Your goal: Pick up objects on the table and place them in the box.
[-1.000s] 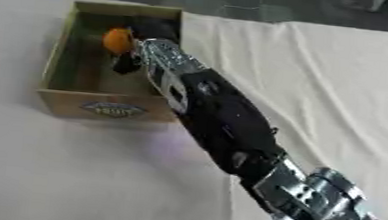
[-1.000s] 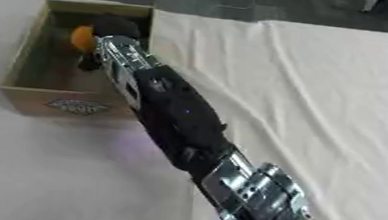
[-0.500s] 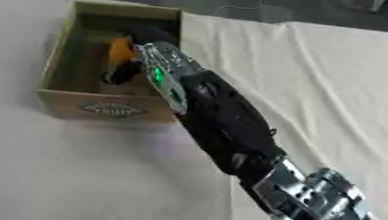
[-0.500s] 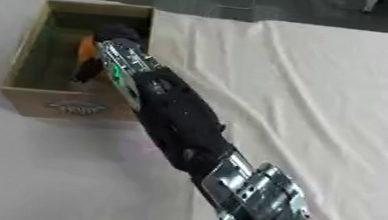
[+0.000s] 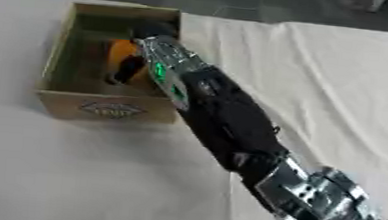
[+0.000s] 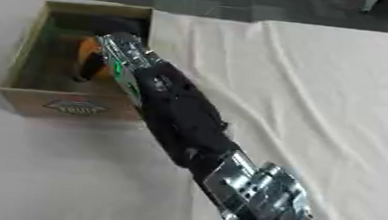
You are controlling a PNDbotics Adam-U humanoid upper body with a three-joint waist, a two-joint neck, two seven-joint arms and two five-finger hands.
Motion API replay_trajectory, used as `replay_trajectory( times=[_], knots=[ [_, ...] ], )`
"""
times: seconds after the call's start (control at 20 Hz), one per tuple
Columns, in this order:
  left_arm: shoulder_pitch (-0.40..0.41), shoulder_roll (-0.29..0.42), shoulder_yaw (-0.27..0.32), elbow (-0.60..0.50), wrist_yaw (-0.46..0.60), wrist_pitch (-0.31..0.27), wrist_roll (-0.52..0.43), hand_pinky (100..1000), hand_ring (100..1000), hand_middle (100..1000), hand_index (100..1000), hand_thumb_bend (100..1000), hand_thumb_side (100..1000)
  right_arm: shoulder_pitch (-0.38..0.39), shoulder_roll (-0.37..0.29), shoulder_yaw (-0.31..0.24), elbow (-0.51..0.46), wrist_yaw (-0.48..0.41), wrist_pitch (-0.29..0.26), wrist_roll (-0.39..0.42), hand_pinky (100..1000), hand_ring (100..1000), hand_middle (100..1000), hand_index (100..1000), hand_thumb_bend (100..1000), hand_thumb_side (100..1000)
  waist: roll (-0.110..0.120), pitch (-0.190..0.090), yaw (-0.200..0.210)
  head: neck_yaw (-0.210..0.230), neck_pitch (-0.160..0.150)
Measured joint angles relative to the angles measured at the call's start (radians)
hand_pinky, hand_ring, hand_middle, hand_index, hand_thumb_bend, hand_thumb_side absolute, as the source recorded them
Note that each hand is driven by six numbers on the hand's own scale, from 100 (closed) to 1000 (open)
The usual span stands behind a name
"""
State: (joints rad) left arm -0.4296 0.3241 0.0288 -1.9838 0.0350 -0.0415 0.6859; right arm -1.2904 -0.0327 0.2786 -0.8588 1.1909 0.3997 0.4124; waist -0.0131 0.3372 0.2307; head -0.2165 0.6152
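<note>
One orange thing, small and rounded, sits inside the box in the left eye view; it looks light and stiff enough to be cupped round its middle, though I can't say what it is. From the right eye view, the right hand reaches down into the box on the tabletop, dark fingers open beside the orange thing, not holding it.
</note>
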Motion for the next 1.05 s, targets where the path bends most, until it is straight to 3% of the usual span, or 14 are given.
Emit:
replay_trajectory(
  times=[0.25, 0.6, 0.85, 1.0, 1.05],
  knots=[
    [0.014, 0.0, 0.0, 0.0, 0.0, 0.003, 0.003, 693, 694, 671, 885, 100, 907, -0.016, -0.049, 0.007, -0.117, -0.053, 0.01, 0.032, 883, 924, 854, 1000, 632, 515, 0.005, -0.017, -0.014, 0.016, 0.009],
    [0.035, 0.001, 0.006, 0.0, -0.006, 0.008, 0.01, 693, 694, 670, 884, 100, 906, -0.019, -0.18, 0.029, -0.348, -0.156, 0.036, 0.118, 882, 918, 850, 999, 604, 566, 0.015, -0.035, -0.043, 0.044, 0.026],
    [0.043, 0.001, 0.013, 0.0, -0.012, 0.009, 0.018, 693, 693, 670, 883, 100, 904, 0.04, -0.319, 0.039, -0.591, -0.235, 0.066, 0.175, 869, 900, 841, 980, 492, 634, 0.02, -0.042, -0.063, 0.067, 0.035],
    [0.045, 0.002, 0.014, 0.0, -0.014, 0.01, 0.024, 692, 693, 669, 882, 100, 903, 0.105, -0.41, 0.033, -0.77, -0.275, 0.096, 0.178, 859, 884, 823, 959, 326, 672, 0.03, -0.042, -0.076, 0.086, 0.043],
    [0.045, 0.002, 0.014, 0.0, -0.014, 0.009, 0.026, 692, 693, 669, 882, 100, 903, 0.132, -0.438, 0.025, -0.834, -0.29, 0.11, 0.17, 859, 884, 823, 959, 326, 672, 0.032, -0.042, -0.081, 0.094, 0.044]
  ],
)
